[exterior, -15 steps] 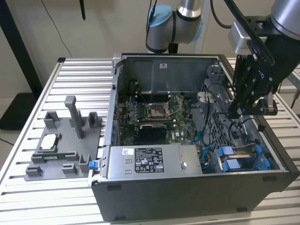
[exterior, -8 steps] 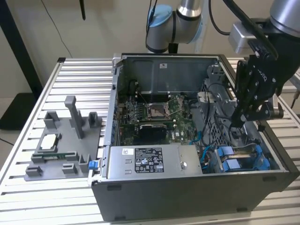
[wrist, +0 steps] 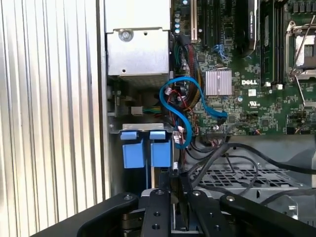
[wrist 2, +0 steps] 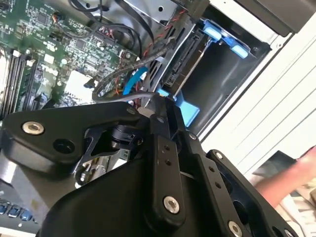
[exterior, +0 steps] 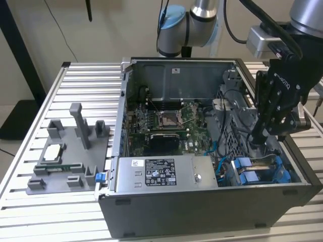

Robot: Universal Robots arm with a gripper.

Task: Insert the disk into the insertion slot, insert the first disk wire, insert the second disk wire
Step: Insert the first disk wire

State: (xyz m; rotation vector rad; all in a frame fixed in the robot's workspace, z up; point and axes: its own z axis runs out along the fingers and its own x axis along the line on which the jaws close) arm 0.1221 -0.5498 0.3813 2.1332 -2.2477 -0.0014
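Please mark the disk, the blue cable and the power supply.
the disk (wrist: 132, 154): first wrist view, on a blue carrier tab.
the blue cable (wrist: 185, 136): first wrist view, on its lower bend.
the power supply (exterior: 202, 174): exterior view, on its bare metal face.

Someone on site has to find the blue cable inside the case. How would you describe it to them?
Look into the open case at the green motherboard. From beside its small silver finned heatsink, a cable runs in a loop towards two blue plastic tabs. It is the only bright blue, flat one; its neighbours are black or thin red wires.
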